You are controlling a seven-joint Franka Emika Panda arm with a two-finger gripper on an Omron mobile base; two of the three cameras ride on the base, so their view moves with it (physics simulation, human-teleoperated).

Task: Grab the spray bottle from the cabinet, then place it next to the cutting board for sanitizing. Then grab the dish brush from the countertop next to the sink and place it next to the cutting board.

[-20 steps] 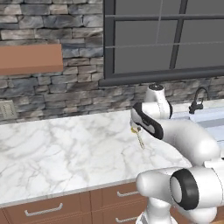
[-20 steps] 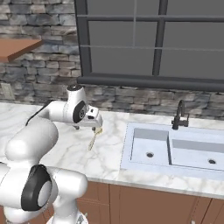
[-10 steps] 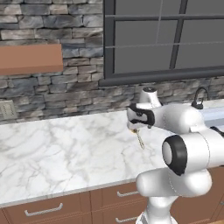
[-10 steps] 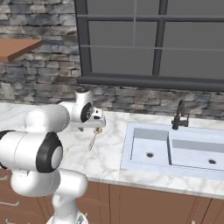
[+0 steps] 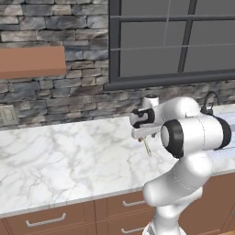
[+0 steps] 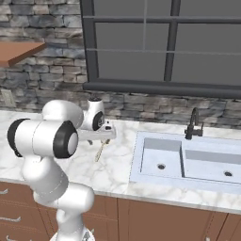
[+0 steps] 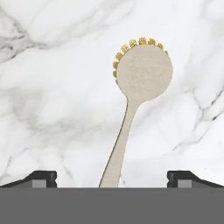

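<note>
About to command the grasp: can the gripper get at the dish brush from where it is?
Probably yes: the open gripper hangs over the dish brush, whose handle runs between the fingers, on bare countertop.

Place: a home kitchen.
Evidence: marble countertop [image 6: 117, 169] with sink [image 6: 188, 162] and faucet [image 6: 192, 123] at 3 o'clock, wooden drawers [image 5: 46, 219] below, stone wall [image 5: 69, 27] and window [image 6: 160, 42] at 12.
</note>
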